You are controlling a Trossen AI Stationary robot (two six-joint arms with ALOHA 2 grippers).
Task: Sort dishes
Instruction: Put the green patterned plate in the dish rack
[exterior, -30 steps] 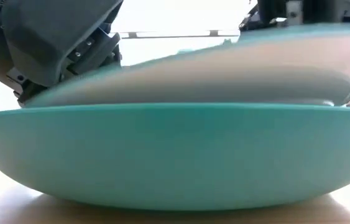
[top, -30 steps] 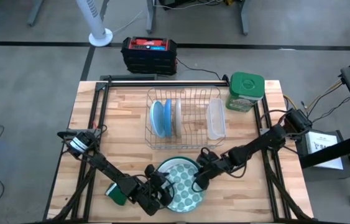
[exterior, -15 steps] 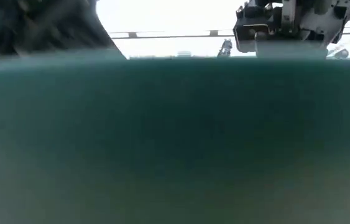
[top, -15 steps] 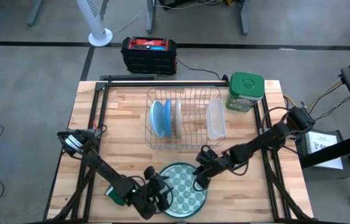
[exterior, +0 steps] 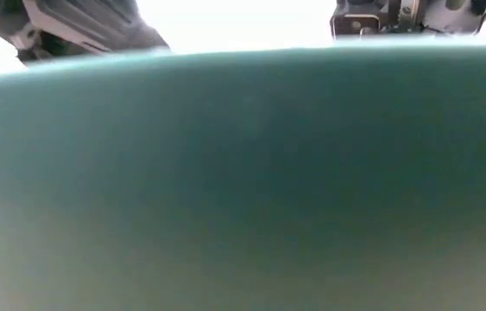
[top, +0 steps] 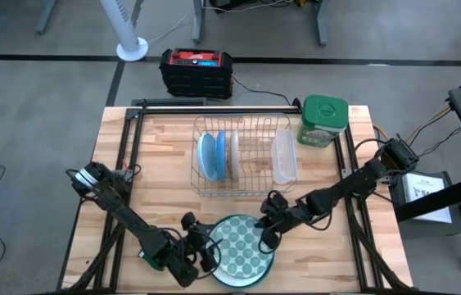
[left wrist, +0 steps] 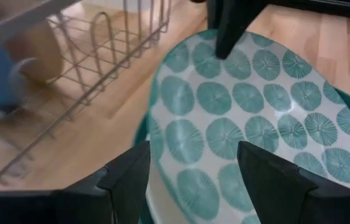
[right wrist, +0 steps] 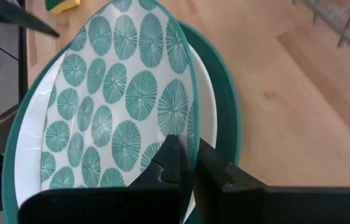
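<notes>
Since the earlier frame the patterned plate (top: 242,248) has been tipped up off the stack, pinched at its two-o'clock rim by the right gripper (top: 264,238), while the left gripper (top: 200,256) is held spread at nine o'clock.

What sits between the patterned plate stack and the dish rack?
High view: only bare table lies between the plate stack and the dish rack.
</notes>
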